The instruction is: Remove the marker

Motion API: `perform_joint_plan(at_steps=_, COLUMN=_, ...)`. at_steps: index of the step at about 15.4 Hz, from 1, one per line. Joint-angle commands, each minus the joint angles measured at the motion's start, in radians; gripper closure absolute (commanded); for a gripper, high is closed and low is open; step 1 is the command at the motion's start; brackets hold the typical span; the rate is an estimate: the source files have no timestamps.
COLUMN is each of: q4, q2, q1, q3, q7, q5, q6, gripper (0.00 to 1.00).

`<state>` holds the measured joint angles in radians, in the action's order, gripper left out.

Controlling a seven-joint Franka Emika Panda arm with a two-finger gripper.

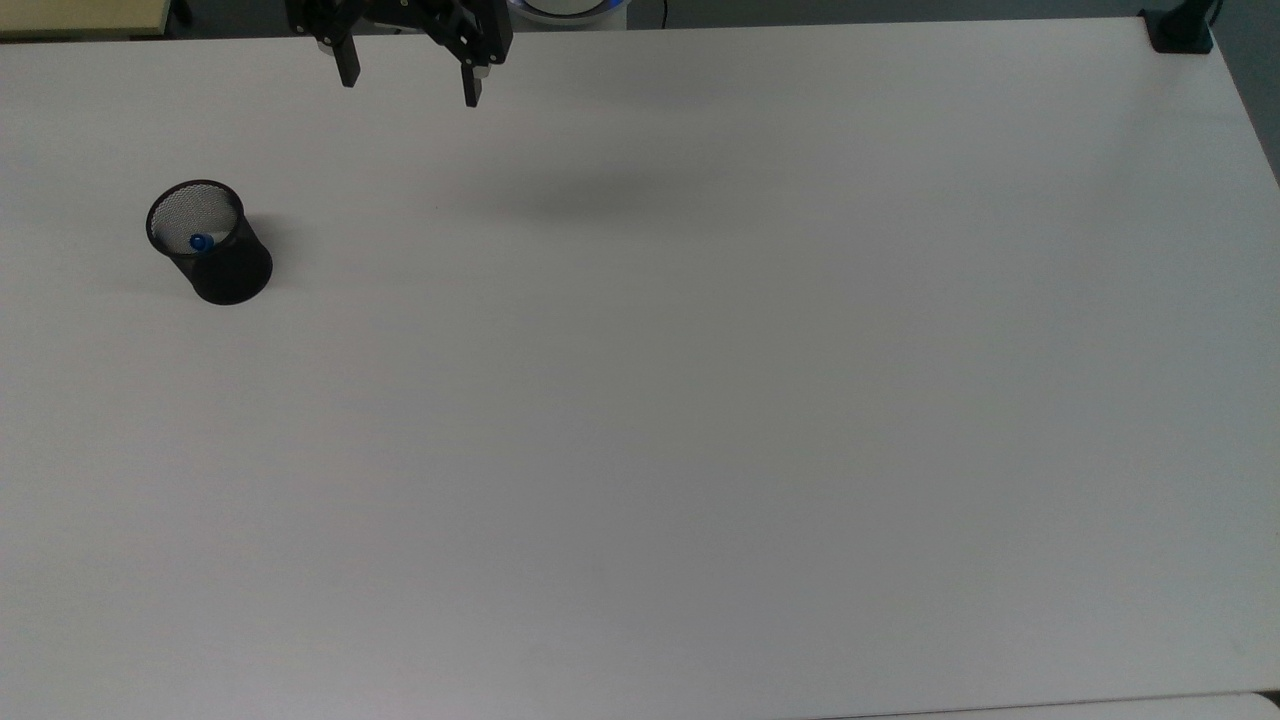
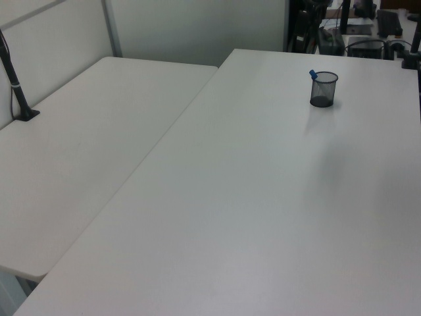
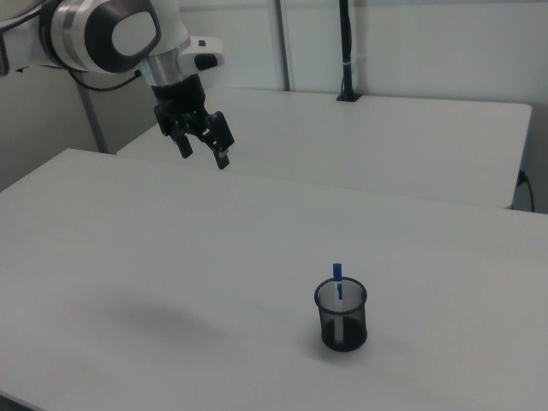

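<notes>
Robotics lab, plain white tables (image 2: 217, 197) pushed together, robot arm (image 3: 111, 34) above them, black camera posts (image 3: 345, 51) clamped at table edges

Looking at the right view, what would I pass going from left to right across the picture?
The robot arm, then its end effector hanging open above the table, then the black mesh cup with the marker standing in it.
</notes>
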<state>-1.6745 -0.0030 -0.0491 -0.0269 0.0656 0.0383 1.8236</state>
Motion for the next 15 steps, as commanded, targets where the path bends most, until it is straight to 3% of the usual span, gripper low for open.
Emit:
perform_joint_plan(at_steps=1, q4=0.004, q2=-0.006, q1=0.015, q3=-0.013, q7=-0.014, q5=0.005, q6=-0.021, gripper=0.0)
perform_joint_plan(at_steps=11, q4=0.004, q2=-0.006, q1=0.006, q3=-0.014, q7=-0.036, q5=0.006, q6=-0.021, gripper=0.0)
perform_joint_plan(at_steps=15, q4=0.001, q2=-0.009, q1=-0.008, q3=-0.053, q7=-0.24, q5=0.011, q6=-0.036, gripper=0.0)
